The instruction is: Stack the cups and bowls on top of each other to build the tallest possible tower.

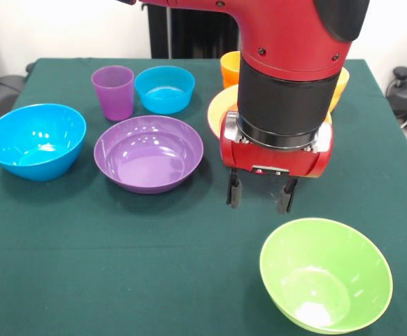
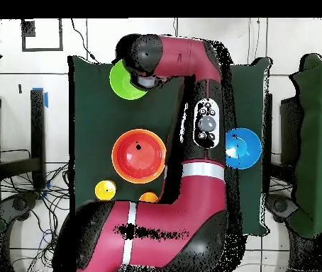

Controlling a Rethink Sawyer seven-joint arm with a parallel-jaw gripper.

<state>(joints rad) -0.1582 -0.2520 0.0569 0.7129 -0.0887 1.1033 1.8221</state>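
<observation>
Red arm (image 1: 287, 35) — black collar, screws

A: What is the tabletop (image 1: 84, 280) covered with?

B: A dark green cloth is spread across it.

A: What is set directly on it?

B: A green bowl (image 1: 326, 274) is placed at the near right. A purple bowl (image 1: 148, 154) is seen at the middle, with a large blue bowl (image 1: 35, 141) to its left. Behind them a purple cup (image 1: 113, 92) is stood just beside a small blue bowl (image 1: 165, 89). In the overhead view, a red-orange bowl (image 2: 138, 155), a yellow cup (image 2: 106, 190) and an orange cup (image 2: 148, 197) are shown.
</observation>
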